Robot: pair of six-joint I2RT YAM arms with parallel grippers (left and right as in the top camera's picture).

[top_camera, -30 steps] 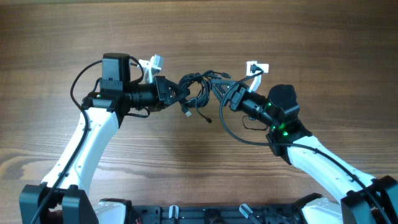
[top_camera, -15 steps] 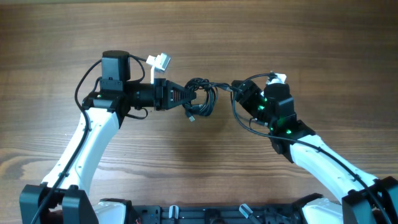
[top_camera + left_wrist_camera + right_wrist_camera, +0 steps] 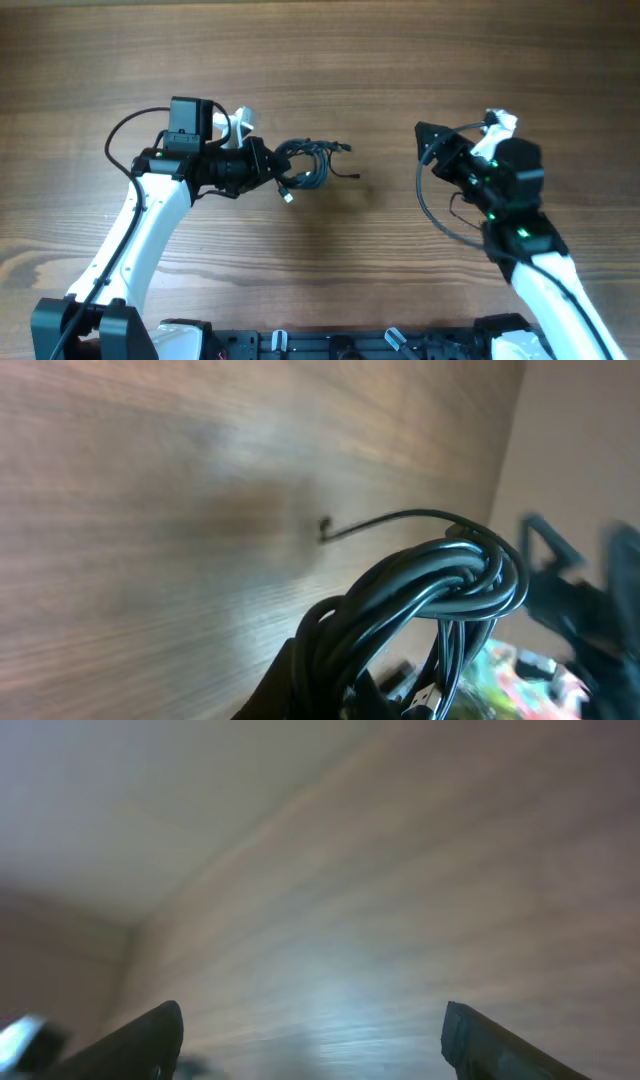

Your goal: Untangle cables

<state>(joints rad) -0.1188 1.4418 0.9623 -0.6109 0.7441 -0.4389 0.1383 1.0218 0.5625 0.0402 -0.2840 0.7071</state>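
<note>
Left end effector [image 3: 268, 166], clenched on the cables [image 3: 310, 165], holds the knotted bundle by its left edge, left of the middle of the desk [image 3: 320, 60]. The bundle hangs clear of the wood. In the left wrist view the cables [image 3: 440, 585] appear as several glossy black loops gathered into one tight coil, from which a single loose strand [image 3: 400, 520] curves out to a small plug end. The left arm rises from its base at the lower left, forearm angled up the desk, wrist turned so that the end effector points down at a slant to the right. Right end effector [image 3: 428, 140] is released and empty: its fingers [image 3: 150, 1040] stand wide apart with only bare wood between them, well apart from the bundle. The right arm climbs from the lower right, wrist aimed up and to the left. Step in hand, as judged: one side anchors the tangle while the other is free to regrasp. Separation looks to be at an early stage, since the loops form one coil. The next move probably calls for the right end effector to close on the loose strand and draw it away from the anchored bundle.
</note>
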